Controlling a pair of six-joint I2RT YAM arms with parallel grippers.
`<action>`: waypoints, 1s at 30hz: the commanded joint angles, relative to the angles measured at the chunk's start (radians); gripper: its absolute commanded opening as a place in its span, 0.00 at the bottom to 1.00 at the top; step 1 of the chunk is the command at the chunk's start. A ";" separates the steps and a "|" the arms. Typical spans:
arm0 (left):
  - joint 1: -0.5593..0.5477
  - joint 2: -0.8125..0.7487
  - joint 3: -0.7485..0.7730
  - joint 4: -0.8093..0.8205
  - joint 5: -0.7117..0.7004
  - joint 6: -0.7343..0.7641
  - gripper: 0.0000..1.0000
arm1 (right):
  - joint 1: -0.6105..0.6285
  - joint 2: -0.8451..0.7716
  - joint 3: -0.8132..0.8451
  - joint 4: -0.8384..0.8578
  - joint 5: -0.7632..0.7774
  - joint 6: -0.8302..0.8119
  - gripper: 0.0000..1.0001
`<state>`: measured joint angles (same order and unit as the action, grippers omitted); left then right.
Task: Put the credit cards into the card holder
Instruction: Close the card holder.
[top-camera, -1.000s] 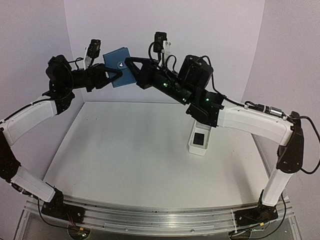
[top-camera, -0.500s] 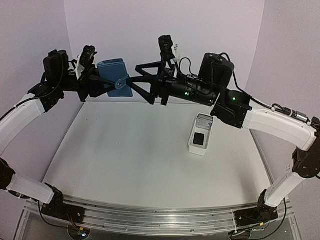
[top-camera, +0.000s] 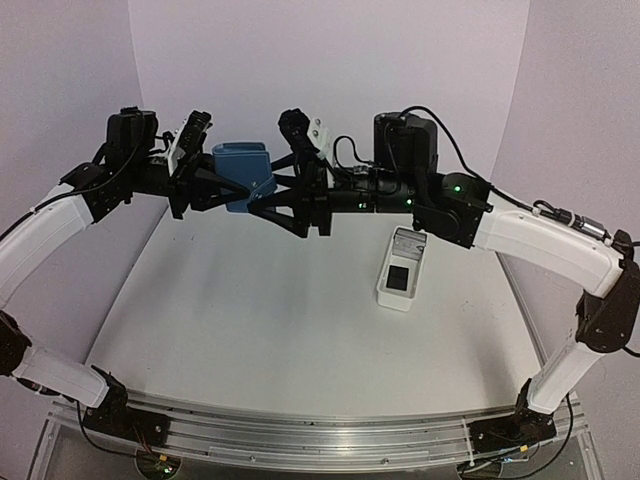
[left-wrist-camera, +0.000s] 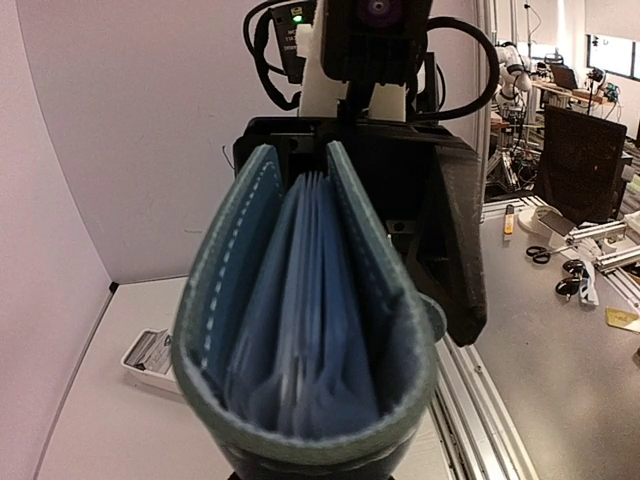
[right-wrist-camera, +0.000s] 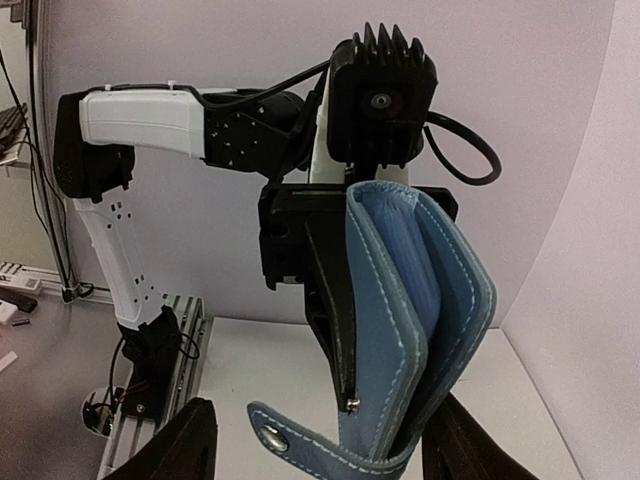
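The dark-blue card holder (top-camera: 243, 172) hangs in the air at the back, clamped in my left gripper (top-camera: 232, 182). In the right wrist view the card holder (right-wrist-camera: 420, 300) stands on edge and slightly parted, with its lighter slots showing and its snap tab (right-wrist-camera: 290, 445) hanging loose. A left finger (right-wrist-camera: 330, 300) presses its side. My right gripper (top-camera: 262, 197) is open, with its jaws spread on either side of the holder's lower end without touching it. A dark credit card (top-camera: 398, 277) and a pale one (top-camera: 408, 243) lie in the white tray (top-camera: 384, 296).
The white tray stands on the table right of centre, and also shows in the left wrist view (left-wrist-camera: 150, 352). Purple walls close the back and both sides. Both arms reach high across the back of the table.
My left gripper has carried the card holder a little down, turning it. My right gripper has swung down, so its open jaws now straddle the holder.
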<state>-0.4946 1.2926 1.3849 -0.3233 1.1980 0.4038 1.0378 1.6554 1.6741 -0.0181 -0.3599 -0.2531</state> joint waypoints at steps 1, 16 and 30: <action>-0.014 0.020 0.058 -0.024 0.006 0.020 0.00 | -0.029 0.033 0.060 -0.013 -0.033 -0.038 0.52; -0.018 0.026 0.058 -0.034 0.027 0.034 0.00 | -0.150 -0.035 0.009 -0.045 -0.254 0.078 0.76; -0.024 0.048 0.057 0.014 0.019 -0.007 0.00 | -0.149 0.078 0.087 -0.043 -0.281 0.059 0.53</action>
<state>-0.5125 1.3399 1.3949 -0.3618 1.2007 0.4183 0.8825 1.7260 1.7241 -0.0723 -0.6445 -0.1825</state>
